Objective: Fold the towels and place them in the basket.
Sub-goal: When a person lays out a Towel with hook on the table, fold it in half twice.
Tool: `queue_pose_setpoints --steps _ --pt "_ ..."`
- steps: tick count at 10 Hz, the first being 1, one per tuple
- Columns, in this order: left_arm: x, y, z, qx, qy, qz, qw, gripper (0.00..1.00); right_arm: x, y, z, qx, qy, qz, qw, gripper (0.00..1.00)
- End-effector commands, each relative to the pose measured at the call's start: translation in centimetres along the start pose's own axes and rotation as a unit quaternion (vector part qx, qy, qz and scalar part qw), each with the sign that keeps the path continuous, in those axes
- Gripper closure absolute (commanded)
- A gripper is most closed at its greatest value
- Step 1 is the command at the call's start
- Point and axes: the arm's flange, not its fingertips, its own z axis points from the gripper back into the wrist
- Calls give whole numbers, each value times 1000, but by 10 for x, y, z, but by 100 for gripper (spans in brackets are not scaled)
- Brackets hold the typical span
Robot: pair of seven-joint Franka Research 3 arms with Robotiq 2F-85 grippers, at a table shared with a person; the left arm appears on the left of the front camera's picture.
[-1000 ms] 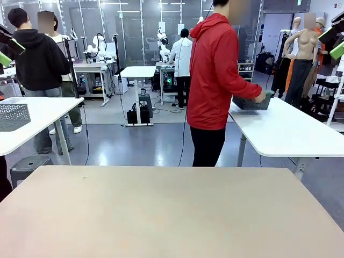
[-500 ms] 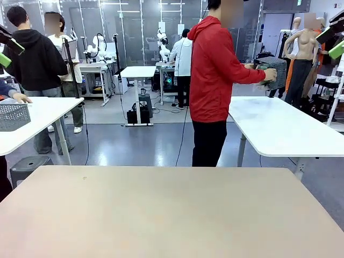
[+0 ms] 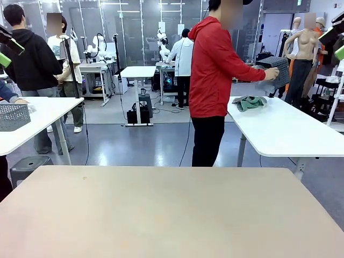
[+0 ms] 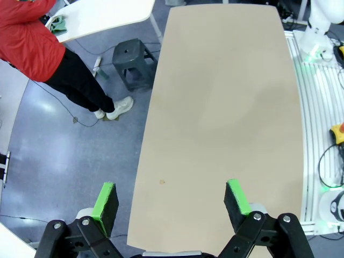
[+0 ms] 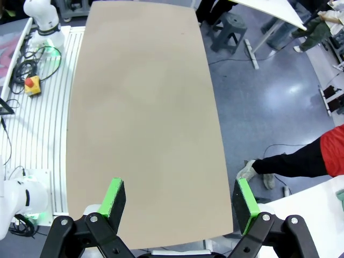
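Note:
A person in a red jacket (image 3: 215, 64) stands at a white table (image 3: 285, 131) beyond my tan table (image 3: 161, 215). That person holds the dark grey mesh basket (image 3: 275, 65) tipped up in the air. The green towel lies in a loose heap on the white table below it; the grey-blue one is still in the air at the basket. In the left wrist view the green towel (image 4: 58, 23) shows small at the top left. My left gripper (image 4: 171, 200) and right gripper (image 5: 178, 199) both hang open high above the bare tan table, holding nothing.
A second grey mesh basket (image 3: 13, 115) stands on another white table at the left, with a grey stool (image 3: 29, 166) below it. Other people stand farther back. A red emergency button (image 5: 32, 85) and cables lie beside my table.
The person lifted the basket off the white table and tipped it; the green towel has dropped out onto that table, the grey-blue one is still coming out. My left arm has not moved; my right arm has shifted slightly.

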Motion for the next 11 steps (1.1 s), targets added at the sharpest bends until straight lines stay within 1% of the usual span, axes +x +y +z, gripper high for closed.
queue_pose_setpoints --steps 1,4,8,11 --pt "1 -1 1 1 -1 -1 1000 0 -5 7 -7 14 -6 16 1000 0" --pt "1 -1 1 1 -1 -1 1000 0 -5 8 -9 28 -9 16 999 0" --pt "1 -1 1 1 -1 -1 1000 0 -14 2 -8 30 -29 -13 999 0" --pt "1 -1 1 1 -1 -1 1000 0 -19 -1 -8 22 -32 -39 998 0"
